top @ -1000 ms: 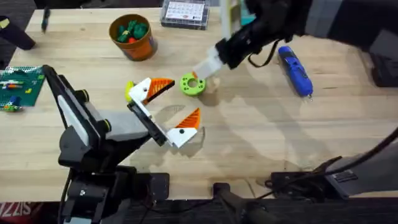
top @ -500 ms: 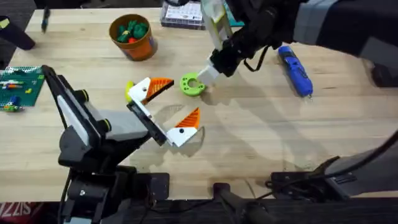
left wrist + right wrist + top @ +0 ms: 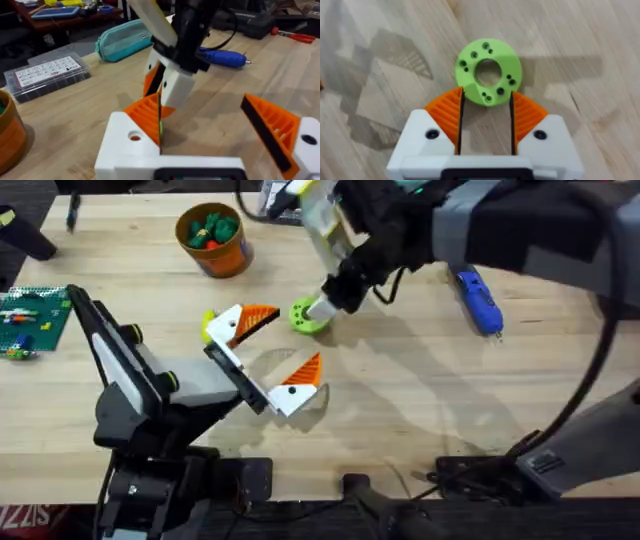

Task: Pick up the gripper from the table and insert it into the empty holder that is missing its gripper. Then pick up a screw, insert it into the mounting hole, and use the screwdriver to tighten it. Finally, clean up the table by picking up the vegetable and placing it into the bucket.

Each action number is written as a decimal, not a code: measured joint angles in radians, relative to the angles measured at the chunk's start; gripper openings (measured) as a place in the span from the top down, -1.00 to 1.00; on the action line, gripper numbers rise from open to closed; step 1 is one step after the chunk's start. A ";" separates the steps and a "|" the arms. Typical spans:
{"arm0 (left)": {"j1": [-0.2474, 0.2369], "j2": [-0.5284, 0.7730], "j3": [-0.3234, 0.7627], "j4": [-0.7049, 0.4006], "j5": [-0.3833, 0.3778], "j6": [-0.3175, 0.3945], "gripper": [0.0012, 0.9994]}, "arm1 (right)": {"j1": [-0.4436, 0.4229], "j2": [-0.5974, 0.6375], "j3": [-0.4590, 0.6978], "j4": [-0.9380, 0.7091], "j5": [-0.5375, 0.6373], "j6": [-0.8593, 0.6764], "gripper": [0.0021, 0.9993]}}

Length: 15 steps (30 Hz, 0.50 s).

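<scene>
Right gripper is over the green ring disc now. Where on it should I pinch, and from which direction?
Come straight down and pinch across the outer rim. The green ring disc lies flat on the table, so its rim is the likely grip. The right gripper is open, with one orange pad beside each edge of the disc.

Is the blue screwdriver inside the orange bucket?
No, the blue screwdriver lies on the table, far from the orange bucket.
</scene>
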 joint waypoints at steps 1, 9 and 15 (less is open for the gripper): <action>0.000 0.000 0.000 0.000 0.000 0.000 -0.99 | 0.014 0.009 0.000 0.003 0.011 0.000 0.11; 0.000 0.000 0.000 0.000 0.000 0.000 -0.99 | 0.079 0.074 0.000 0.009 0.124 0.000 0.13; 0.000 0.000 0.000 0.000 0.000 0.000 -0.99 | 0.076 0.074 0.000 0.031 0.155 0.000 0.12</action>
